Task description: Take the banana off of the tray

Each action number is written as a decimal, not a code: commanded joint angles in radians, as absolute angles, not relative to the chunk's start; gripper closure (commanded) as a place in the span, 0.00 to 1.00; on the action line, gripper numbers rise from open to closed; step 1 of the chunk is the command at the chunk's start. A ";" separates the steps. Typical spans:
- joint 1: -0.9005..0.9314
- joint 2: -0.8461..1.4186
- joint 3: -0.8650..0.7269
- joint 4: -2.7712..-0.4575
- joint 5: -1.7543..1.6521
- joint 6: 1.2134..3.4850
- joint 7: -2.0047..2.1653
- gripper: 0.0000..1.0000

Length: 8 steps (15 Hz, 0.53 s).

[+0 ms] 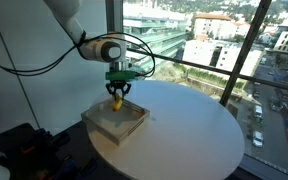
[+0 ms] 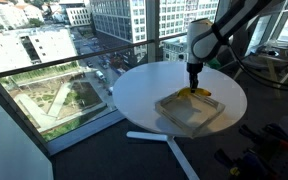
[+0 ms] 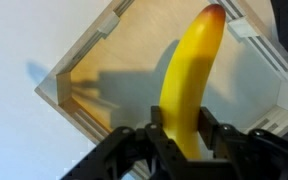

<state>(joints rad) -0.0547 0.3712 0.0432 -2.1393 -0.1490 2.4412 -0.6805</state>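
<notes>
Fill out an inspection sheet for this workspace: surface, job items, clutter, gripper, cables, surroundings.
Surface: round white table, carrying the tray.
Job's things: small curved yellow banana, held over the shallow square tray with light wooden edges.
Clutter: nothing seen on the table; dark equipment on the floor beside it.
Gripper: black Robotiq gripper, shut on the banana, above the tray.
Cables: black cables loop along the white arm.
Surroundings: tall windows, city buildings outside.
</notes>
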 commanded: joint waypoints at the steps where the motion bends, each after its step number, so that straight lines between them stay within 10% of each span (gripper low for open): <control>1: -0.055 0.309 0.047 -2.148 -0.135 2.377 -0.617 0.84; 8: -0.047 0.264 0.037 -2.138 -0.132 2.292 -0.438 0.84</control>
